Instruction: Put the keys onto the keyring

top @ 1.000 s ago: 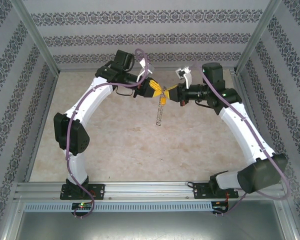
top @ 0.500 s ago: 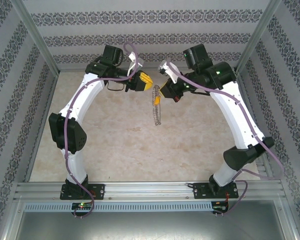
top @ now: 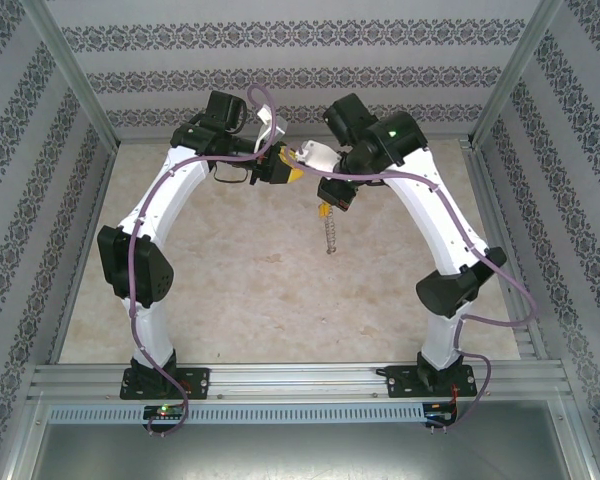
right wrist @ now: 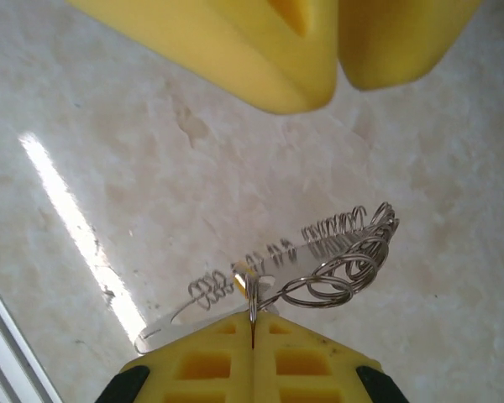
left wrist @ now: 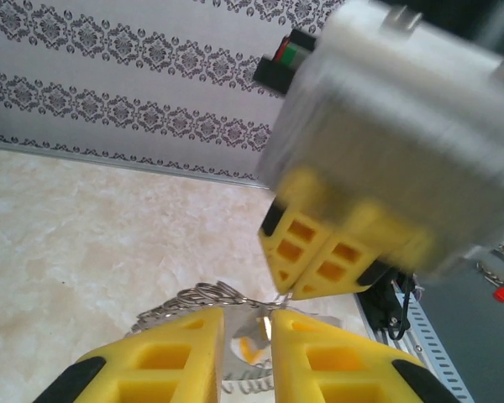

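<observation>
My right gripper [top: 325,207] [right wrist: 253,316] is shut on the keyring [top: 330,235] [right wrist: 346,252], a thin silvery ring strung with small metal loops that hangs below it above the table. A small yellow-headed key [right wrist: 244,270] sits on the ring just beyond the right fingertips. My left gripper [top: 292,170] [left wrist: 248,317] stands slightly open, close to the left of the right one, with nothing between its fingers. Through that gap I see the keyring [left wrist: 193,296] and the key [left wrist: 250,348]. The right gripper [left wrist: 288,294] pinches the wire just ahead of the left fingertips.
The beige marbled table [top: 230,290] lies under both grippers. Patterned walls [top: 280,80] close in the back and sides. An aluminium rail [top: 300,380] runs along the near edge by the arm bases.
The left gripper has let go of the keyring, opened a little and drawn back. The right arm has swung left and turned, carrying the keyring, which now hangs below it.
</observation>
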Motion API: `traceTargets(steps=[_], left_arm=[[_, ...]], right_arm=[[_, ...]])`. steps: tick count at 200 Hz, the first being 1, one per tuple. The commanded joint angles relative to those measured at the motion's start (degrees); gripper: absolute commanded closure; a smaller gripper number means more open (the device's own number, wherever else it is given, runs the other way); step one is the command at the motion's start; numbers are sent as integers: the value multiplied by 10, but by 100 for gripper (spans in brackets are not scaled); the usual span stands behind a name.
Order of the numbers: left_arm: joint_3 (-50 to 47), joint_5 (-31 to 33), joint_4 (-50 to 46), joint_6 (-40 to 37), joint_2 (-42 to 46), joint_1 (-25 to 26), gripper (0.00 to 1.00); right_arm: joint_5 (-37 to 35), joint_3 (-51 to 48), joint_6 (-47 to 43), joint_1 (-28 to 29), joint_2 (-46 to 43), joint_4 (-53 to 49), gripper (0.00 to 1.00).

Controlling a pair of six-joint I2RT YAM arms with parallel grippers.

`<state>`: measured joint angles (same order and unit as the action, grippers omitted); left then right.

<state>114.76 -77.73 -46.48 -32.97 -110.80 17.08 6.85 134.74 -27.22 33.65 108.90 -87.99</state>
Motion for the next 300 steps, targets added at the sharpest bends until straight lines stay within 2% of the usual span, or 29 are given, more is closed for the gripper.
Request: traceTargets(steps=[1,53,84,119,171,191,224,260,286,300], left_arm=[[4,-18,-31,-20,16,-4,78],[-8,-42,-41,-24,6,-2,77],[-10,-59,-53,-31,-6,4,76],[-10,-69,-74,-48,-19,13,76],[-22,-71,-62,-26,-14,38,77],[-59,-37,5,39,8,44,78],[-174,54,206,194,77,43,77],[-246,121,355,341,125,42,70],[-332,194,555,527,163,44,57],[-365,253,614,592,181,44,41]], right_arm=[[-61,25,-7,9,8,-22,100],[-71,26,-8,6,8,-15,100],[-45,26,-5,-10,0,-4,100],[-46,20,-5,-14,-9,4,100],[-57,17,2,-21,-2,10,100],[-51,13,7,-32,-3,16,100],[-46,5,22,-52,-6,38,100],[-32,-7,37,-74,-9,59,100],[-20,-17,48,-88,-6,74,100],[-13,-19,58,-95,-1,83,100]])
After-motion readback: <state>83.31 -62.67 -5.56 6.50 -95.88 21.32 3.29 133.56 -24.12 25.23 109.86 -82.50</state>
